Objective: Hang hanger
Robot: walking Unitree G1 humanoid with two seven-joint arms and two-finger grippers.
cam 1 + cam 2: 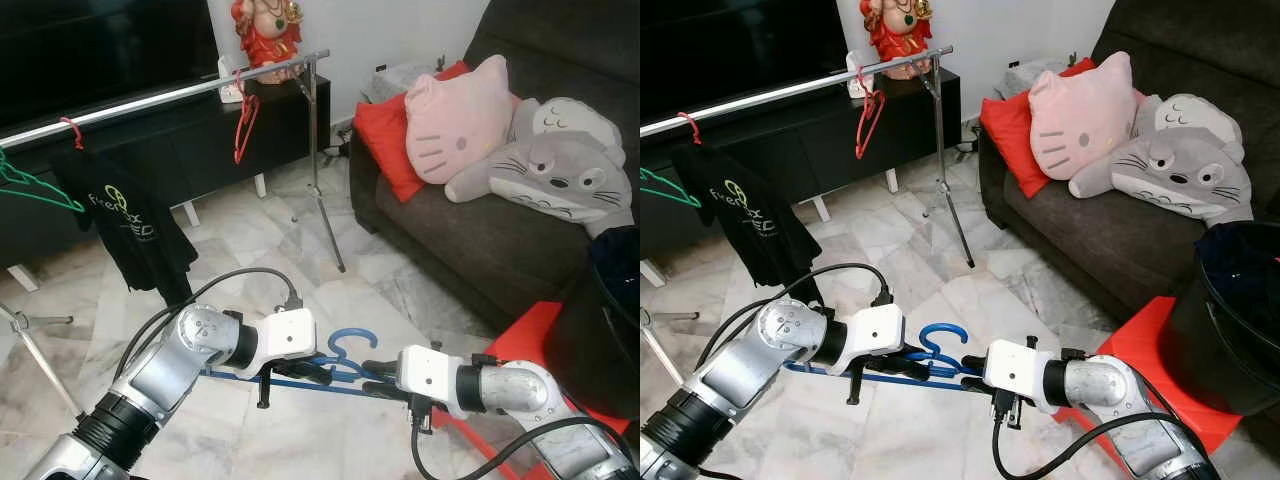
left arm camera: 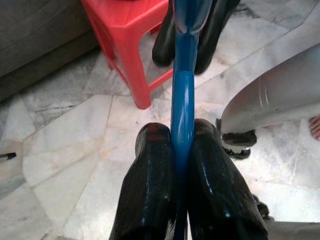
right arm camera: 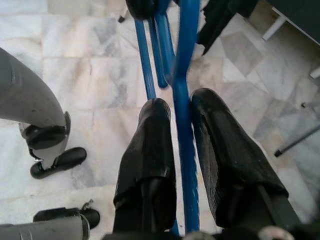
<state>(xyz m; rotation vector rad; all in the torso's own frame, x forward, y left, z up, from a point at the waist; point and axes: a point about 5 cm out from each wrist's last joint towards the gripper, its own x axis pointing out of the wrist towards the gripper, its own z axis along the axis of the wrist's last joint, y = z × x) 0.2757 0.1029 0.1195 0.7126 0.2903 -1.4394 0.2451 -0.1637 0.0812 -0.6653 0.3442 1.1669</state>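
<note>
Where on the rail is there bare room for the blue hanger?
Free: the rail between the black shirt and the red hanger. Crowded: its left end, with shirt and green hanger. Both grippers hold the blue hanger.

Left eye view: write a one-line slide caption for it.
Left gripper and right gripper both clamp a blue hanger above the marble floor, short of the clothes rail.

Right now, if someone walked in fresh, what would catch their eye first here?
Probably the blue hanger held low over the marble floor, with the left tool and right tool both shut on it. Behind it, a metal clothes rail carries a black T-shirt and a red hanger, while a pink cat cushion sits on the sofa to the right.
</note>
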